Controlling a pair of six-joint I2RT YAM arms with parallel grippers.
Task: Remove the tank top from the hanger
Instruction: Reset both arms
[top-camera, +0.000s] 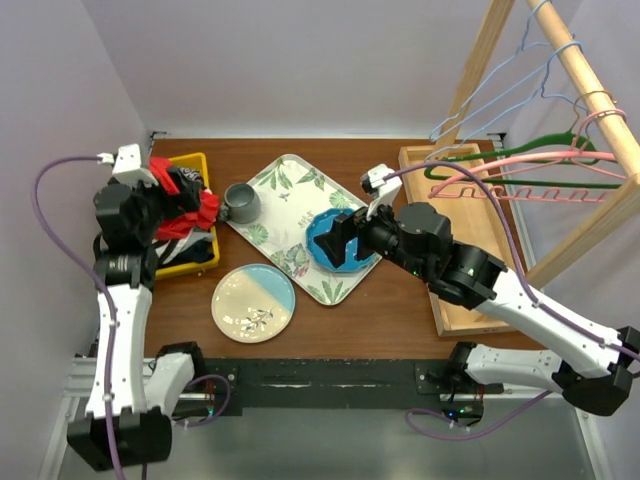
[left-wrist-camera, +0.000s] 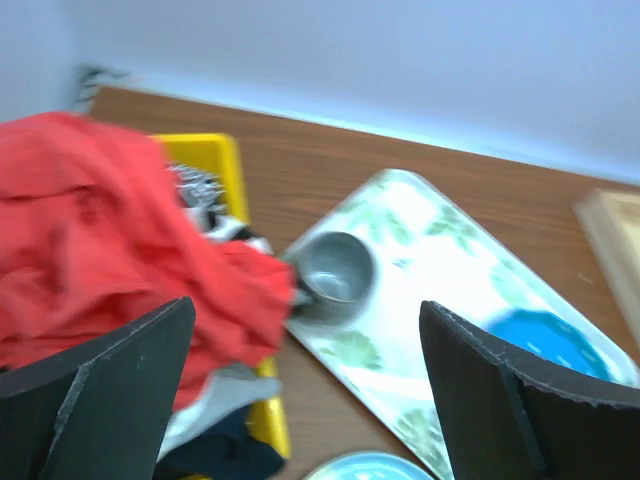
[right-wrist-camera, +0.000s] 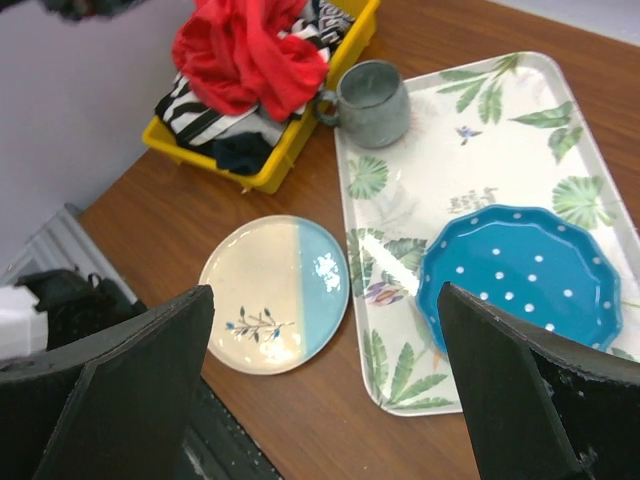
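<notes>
Red tank top (right-wrist-camera: 250, 50) heaped in yellow bin (right-wrist-camera: 268, 172); blue plate (right-wrist-camera: 520, 275) on tray (right-wrist-camera: 470, 150).

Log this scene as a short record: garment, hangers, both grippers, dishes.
Garment: red garment, likely the tank top, heaped on other clothes in the yellow bin
Hangers: hangers on the wooden rack, all bare
Left arm: left gripper open, empty, above the red garment
Right arm: right gripper open, empty, above the blue plate on the tray
Other dishes: grey mug on the tray corner by the bin; two-tone plate on the table
</notes>
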